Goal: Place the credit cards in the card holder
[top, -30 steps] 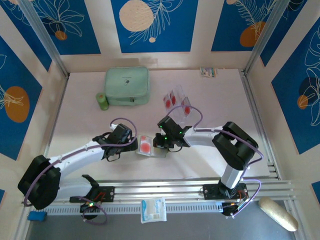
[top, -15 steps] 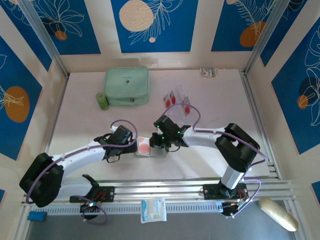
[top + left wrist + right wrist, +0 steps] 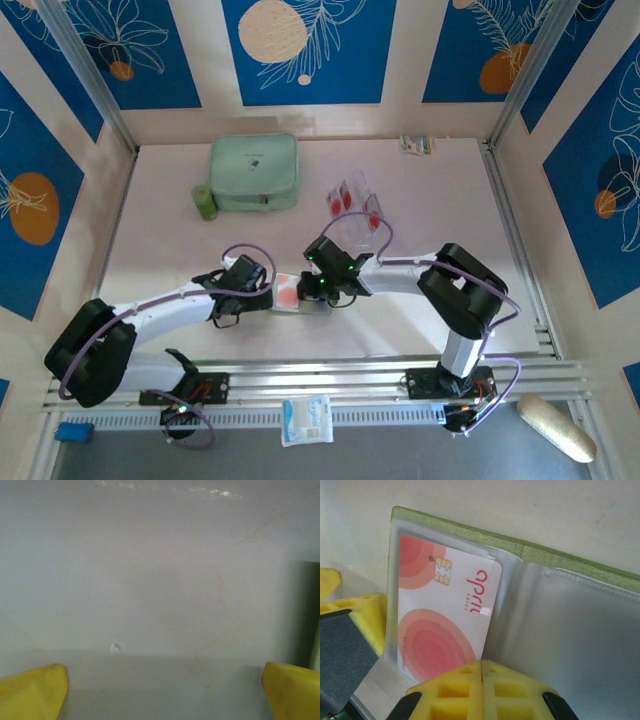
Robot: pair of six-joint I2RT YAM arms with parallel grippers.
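The card holder lies open on the table between my two grippers; in the right wrist view its olive rim frames clear pockets. One of the credit cards, white with red circles, sits inside the left pocket and shows in the top view as a red mark. My right gripper is shut, its joined tips against that card's near edge. My left gripper stands open over bare table at the holder's left side. More credit cards stand in a clear plastic holder behind the right arm.
A large mint-green zip case and a small green roll stand at the back left. A small packet lies at the back wall. Metal rails run along the near edge, with a white packet in front.
My right gripper has moved a little to the left, and the card has slid with it further into the holder's left pocket. The left arm has shifted slightly.
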